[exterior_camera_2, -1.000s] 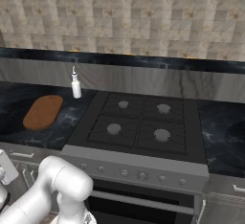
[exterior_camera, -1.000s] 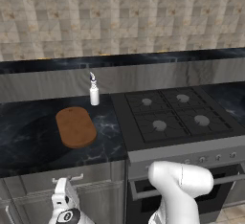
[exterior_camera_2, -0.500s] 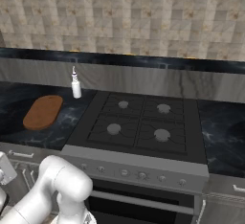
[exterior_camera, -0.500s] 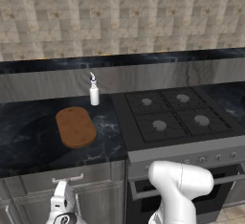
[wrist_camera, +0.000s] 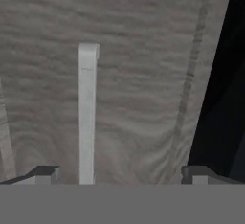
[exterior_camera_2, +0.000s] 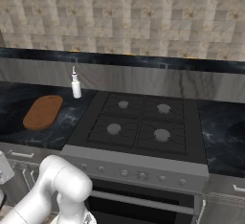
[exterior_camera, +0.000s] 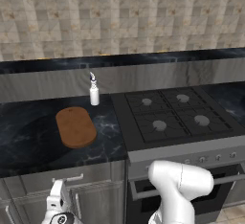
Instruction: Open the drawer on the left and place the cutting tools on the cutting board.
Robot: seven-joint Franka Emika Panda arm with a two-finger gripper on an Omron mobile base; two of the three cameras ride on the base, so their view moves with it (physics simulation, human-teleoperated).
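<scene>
Grey front: the drawer [wrist_camera: 134, 94] faced the fingers [wrist_camera: 45, 174], closed.
Handle [wrist_camera: 87, 117]: lay between the tips, nearer one.
Fingers: spread wide, gripping nothing.

Browns, greys and black marble
Brown cutting board [exterior_camera: 75, 127] on black marbled counter [exterior_camera: 28, 141]; grey drawer [wrist_camera: 134, 74], silver handle [wrist_camera: 87, 113].

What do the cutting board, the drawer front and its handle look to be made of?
Cutting board: wood, matte brown, faint grain, probably. Drawer front: grey, matte, streaky grain, perhaps painted wood or laminate. Handle: pale silver bar, likely brushed metal, between the open claw tips.
</scene>
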